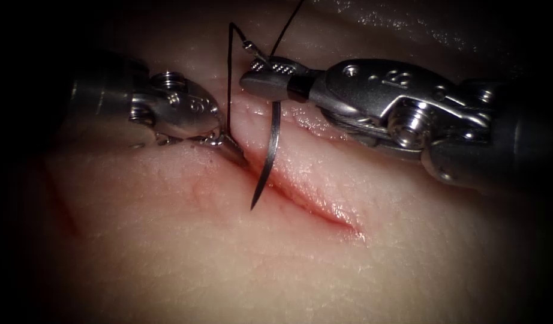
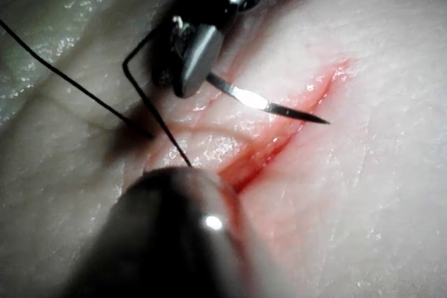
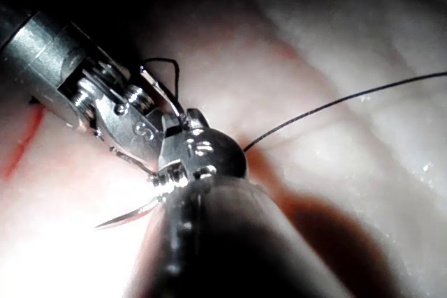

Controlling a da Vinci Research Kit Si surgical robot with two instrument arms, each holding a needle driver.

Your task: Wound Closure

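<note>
Needle [image 1: 270, 153]: clear of the tissue [image 1: 228, 258], hanging point-down over the cut [image 1: 312, 201], clamped near its thread end by the right tool [image 1: 266, 77]. Thread [image 1: 229, 72]: loops up from the cut. Left tool [image 1: 228, 147]: tip at the cut's left lip; what it grips cannot be told.

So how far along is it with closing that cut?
Early, it seems. The cut in the tissue gapes open, with no stitches visible. The right tool holds the needle near its thread end, its point hanging free above the cut. The left tool rests at the cut's left edge, by the thread. All the stitching seems left.
</note>
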